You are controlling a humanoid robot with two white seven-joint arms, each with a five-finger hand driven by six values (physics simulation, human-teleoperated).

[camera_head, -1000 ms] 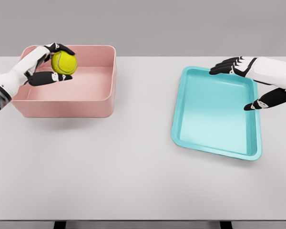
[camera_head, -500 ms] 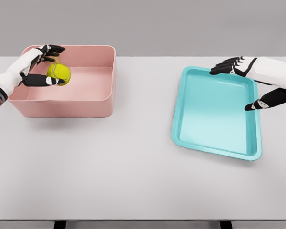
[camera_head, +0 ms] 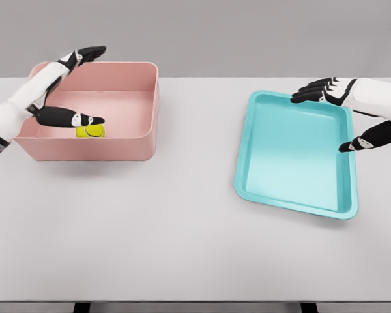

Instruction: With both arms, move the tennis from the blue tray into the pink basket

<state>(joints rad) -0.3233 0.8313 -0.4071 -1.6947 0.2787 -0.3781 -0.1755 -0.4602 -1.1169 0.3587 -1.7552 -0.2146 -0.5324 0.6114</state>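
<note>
While the white table (camera_head: 195, 228) is carrying everything in view, the two containers are sitting well apart on it: the pink basket (camera_head: 137, 147) just below and beside the left hand (camera_head: 55, 98), the blue tray (camera_head: 293, 195) below and to the inside of the right hand (camera_head: 352, 111).

The left hand is hovering over the basket's left side with its fingers spread wide — index reaching out over the far rim, thumb stretching out low across the inside — and it is gripping nothing. The right hand is hanging over the tray's far right edge, fingers loosely extended and thumb apart, also holding nothing.

The tennis ball (camera_head: 90, 132) is lying on the basket floor, right under the tip of the left thumb and close against the near wall, partly hidden by that wall. Whether the thumb is touching it is hard to say.

Judging by this, the task is looking essentially done: the tray is showing no ball, and the ball is resting inside the basket. What seems left is only drawing both arms clear.

Being round, the ball is offering no long axis and is pointing no particular way — its seam is too small to read.
</note>
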